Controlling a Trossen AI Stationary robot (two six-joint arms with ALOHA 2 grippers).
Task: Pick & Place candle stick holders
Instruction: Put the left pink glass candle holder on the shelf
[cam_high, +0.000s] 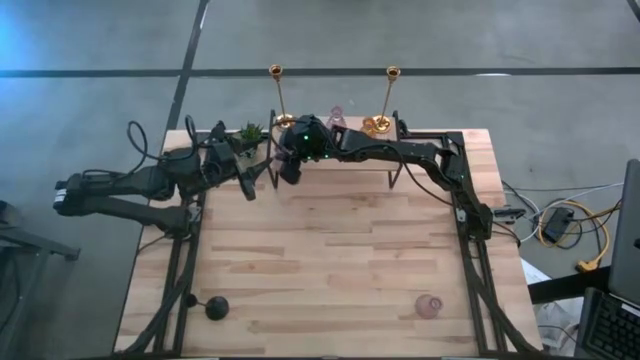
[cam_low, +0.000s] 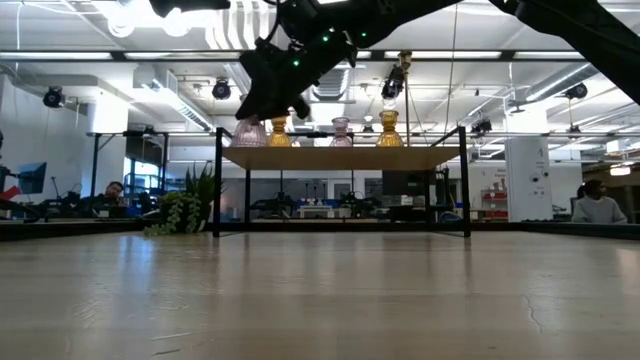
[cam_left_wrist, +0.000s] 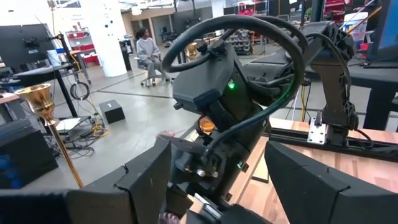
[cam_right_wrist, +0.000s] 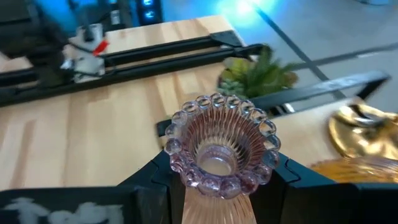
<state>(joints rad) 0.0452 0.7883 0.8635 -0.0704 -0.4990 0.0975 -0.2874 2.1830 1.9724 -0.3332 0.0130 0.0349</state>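
Note:
My right gripper (cam_high: 288, 165) is shut on a pink ribbed glass holder (cam_right_wrist: 217, 149) at the left end of the black-framed wooden shelf (cam_low: 340, 157) by the table's far edge. On the shelf stand two tall brass sticks (cam_high: 277, 95) (cam_high: 390, 98), two amber glass holders (cam_low: 279, 130) (cam_low: 388, 127) and another pink holder (cam_low: 341, 130). A black stemmed holder (cam_high: 216, 307) stands near the front left of the table and a third pink holder (cam_high: 428, 305) near the front right. My left gripper (cam_high: 250, 185) is open and empty just left of my right gripper. My right gripper pinches the pink holder's ribbed body (cam_right_wrist: 186, 186) just under its beaded rim, one finger (cam_right_wrist: 149, 183) on each side. The fingers slant down from above. The holder stands upright, mouth up, over the shelf's left end (cam_low: 249, 130); whether its foot rests on the shelf, I cannot tell.
A small green potted plant (cam_high: 250, 135) stands on the table beside the shelf's left end. The shelf's black frame legs (cam_low: 218, 185) stand on the table. Black rails run along the table's left and right sides (cam_high: 470, 250). Bare wood lies between them.

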